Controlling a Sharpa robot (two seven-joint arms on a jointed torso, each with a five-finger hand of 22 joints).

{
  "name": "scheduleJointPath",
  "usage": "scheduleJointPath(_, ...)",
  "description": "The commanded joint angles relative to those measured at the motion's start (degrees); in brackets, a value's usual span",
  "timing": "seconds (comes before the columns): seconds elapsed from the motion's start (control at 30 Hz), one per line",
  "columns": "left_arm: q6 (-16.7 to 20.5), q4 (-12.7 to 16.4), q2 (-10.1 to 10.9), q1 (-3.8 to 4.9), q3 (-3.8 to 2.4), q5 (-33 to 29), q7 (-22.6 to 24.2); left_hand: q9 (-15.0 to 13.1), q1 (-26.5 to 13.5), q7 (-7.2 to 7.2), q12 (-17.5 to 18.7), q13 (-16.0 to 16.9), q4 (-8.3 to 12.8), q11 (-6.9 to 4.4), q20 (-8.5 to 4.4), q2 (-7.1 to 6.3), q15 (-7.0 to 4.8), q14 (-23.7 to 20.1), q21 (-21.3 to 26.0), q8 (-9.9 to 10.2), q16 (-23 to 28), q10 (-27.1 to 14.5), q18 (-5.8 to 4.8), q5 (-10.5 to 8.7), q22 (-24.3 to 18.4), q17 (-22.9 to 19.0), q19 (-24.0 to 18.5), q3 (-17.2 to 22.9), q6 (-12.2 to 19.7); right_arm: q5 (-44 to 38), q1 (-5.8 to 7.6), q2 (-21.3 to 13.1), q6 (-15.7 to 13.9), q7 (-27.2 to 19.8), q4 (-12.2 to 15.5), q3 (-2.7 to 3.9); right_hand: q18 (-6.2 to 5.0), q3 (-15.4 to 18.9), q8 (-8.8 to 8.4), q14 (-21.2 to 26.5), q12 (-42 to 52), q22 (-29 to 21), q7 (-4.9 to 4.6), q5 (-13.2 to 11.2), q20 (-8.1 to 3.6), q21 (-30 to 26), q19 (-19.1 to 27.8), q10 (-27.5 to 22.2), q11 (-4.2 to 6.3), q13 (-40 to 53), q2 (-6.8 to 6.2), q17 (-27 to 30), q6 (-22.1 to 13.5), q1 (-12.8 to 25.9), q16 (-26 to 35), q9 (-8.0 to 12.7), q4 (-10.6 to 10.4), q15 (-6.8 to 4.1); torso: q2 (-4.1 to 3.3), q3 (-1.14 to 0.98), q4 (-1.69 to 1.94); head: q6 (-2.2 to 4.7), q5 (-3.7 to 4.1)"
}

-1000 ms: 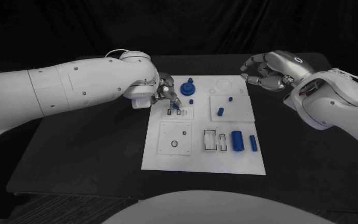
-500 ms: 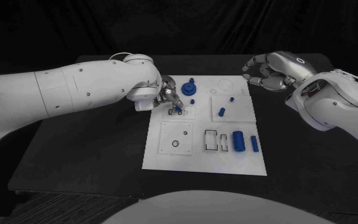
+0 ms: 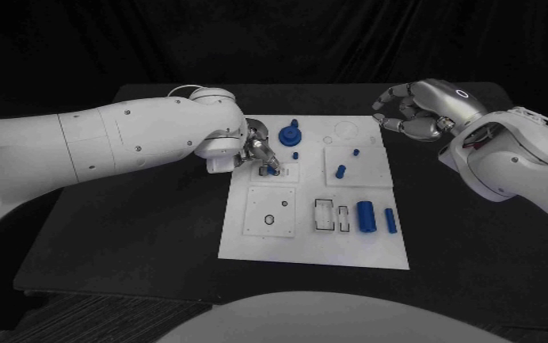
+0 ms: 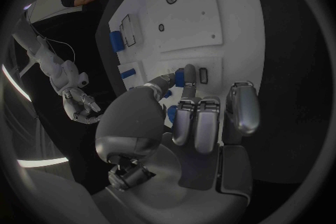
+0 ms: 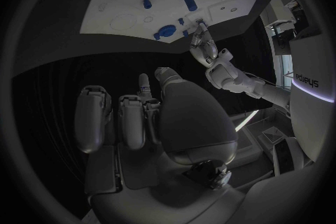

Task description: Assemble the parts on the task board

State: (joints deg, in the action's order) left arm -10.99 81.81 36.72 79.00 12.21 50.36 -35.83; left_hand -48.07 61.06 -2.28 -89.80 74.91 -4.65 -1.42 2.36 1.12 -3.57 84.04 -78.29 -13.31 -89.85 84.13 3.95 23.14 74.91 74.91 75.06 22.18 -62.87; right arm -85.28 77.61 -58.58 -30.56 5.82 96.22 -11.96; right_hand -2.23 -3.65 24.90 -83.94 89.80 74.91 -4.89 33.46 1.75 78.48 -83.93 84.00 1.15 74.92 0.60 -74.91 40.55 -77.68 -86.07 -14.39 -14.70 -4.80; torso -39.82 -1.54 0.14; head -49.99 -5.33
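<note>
Left hand: your left hand (image 3: 259, 151) is down over the upper-left inset of the task board (image 3: 314, 252), its fingers (image 4: 187, 79) pinching a small blue part (image 4: 180, 79) right at the slots there.
Right hand: your right hand (image 3: 413, 110) hangs above the worktop (image 3: 137, 224) just off the board's far right corner, fingers curled in on nothing.
Where the parts are: a round blue knob (image 3: 289, 134) stands just beyond the left hand; a small blue peg (image 3: 294, 155) sits beside it; 2 more small pieces (image 3: 339, 171) are on the upper-right inset; a large cylinder (image 3: 364, 216) and a slim one (image 3: 388, 219) lie low on the right.
Risk, tilt: if you press the pinched part in while it leans, it will likely jam at the slot's edge or skip out.
Risk, release: let go before it seats and it may topple onto the board.
Risk, neighbours: the knob and peg are close; a wide withdrawal could knock them.
Risk, sight: the arm hides the slot from the head view, so I cannot tell how well it lines up.
</note>
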Motion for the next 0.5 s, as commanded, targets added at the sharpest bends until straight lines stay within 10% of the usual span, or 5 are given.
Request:
scheduleJointPath(0.03, 0.29, -0.11, -0.11, -0.17, -0.05, 2.74, 1.21, 0.07, 0.0, 0.49, -0.2, 15.09, -0.01, -0.34, 0.08, 0.4, -0.52, 5.96, 0.18, 0.19, -0.15, 5.87, 0.45, 0.11, 1.17, 15.09, 0.06, 0.27, -0.82, -0.08, -0.17, -0.04, 0.17, 0.99, 0.0, 0.04, -0.5, -0.38, -0.39, -4.74, 0.2, 11.46, 0.08, 0.16, 0.25, -0.32, -1.38, 6.0, -0.42, 15.08, -0.05, -9.11, 0.38, -0.55, 0.28, 0.06, 0.02, 0.45, 0.05, 0.0, -0.04, -0.01, -0.18)
scheduleJointPath(0.5, 0.01, -0.28, -0.27, -0.47, -0.05, 3.31, 2.06, 0.06, -0.04, 0.51, -0.2, 15.09, -0.03, -0.35, 0.08, 0.41, -0.52, 5.96, 0.22, 0.19, -0.15, 5.87, 0.46, 0.1, 1.13, 15.09, 0.02, 0.31, -0.88, -0.08, -0.25, -0.05, 0.33, 1.09, 0.0, 0.04, -0.51, -0.57, -0.39, -4.73, 0.2, 11.45, 0.08, 0.31, 0.25, -0.36, -1.37, 6.0, -0.41, 15.08, -0.04, -9.02, 0.39, -0.81, 0.34, 0.1, 0.17, 0.44, 0.05, 0.01, -0.05, -0.01, -0.06)
